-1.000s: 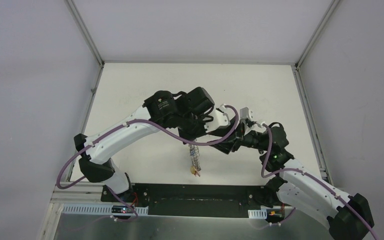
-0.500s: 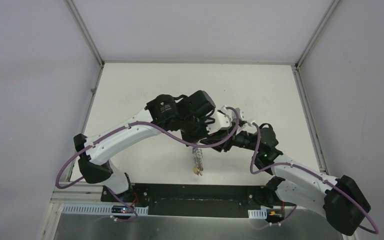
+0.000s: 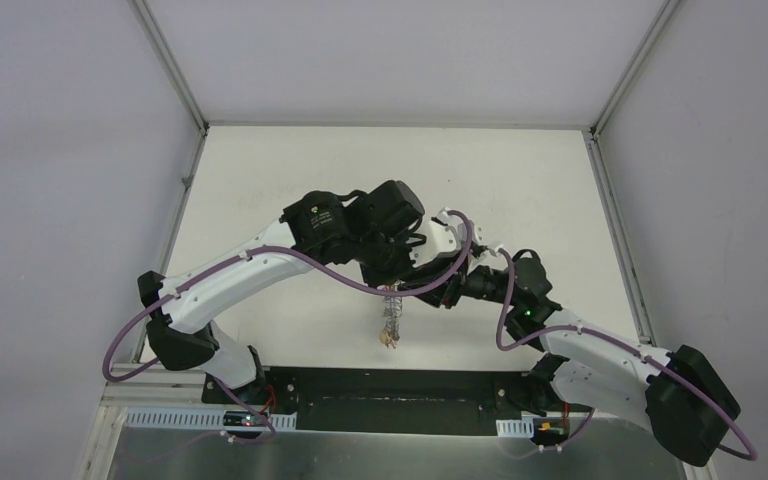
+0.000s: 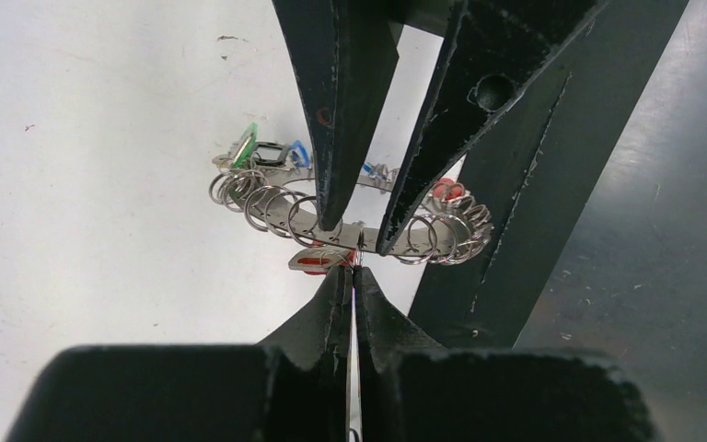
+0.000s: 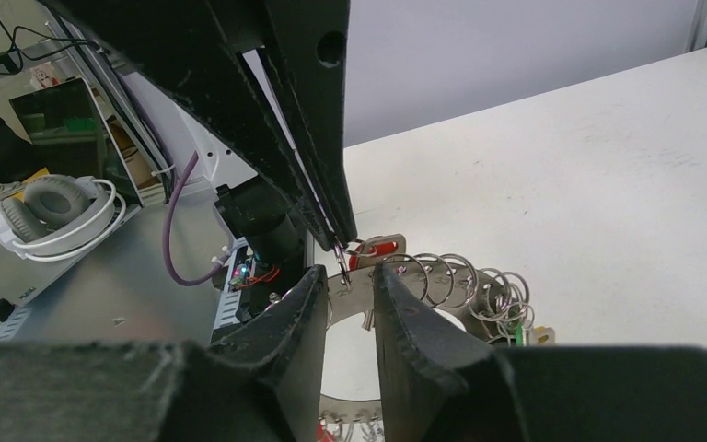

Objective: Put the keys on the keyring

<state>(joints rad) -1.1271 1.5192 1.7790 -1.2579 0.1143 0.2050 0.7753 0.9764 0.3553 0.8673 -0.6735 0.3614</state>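
The keyring (image 3: pixel 392 318) hangs in the air over the near middle of the white surface (image 3: pixel 290 180), edge-on to the top camera, just where the two arms meet. The left fingers (image 4: pixel 331 313) are pressed tight together, with their tips pinching a small wire loop on the ring's flat band (image 4: pixel 285 216) and carrying it. A red key (image 4: pixel 318 261) lies against the band just beside those tips. I cannot tell whether the left fingers also pinch it. The right fingers (image 5: pixel 295 322) stand a narrow gap apart, with the band (image 5: pixel 442 272) running through that gap. One tip rests on the band on each side of the left tips. I cannot tell whether they clamp it. Small wire loops (image 4: pixel 258 198) and green and blue tags (image 4: pixel 244 147) crowd the band away from the fingers.
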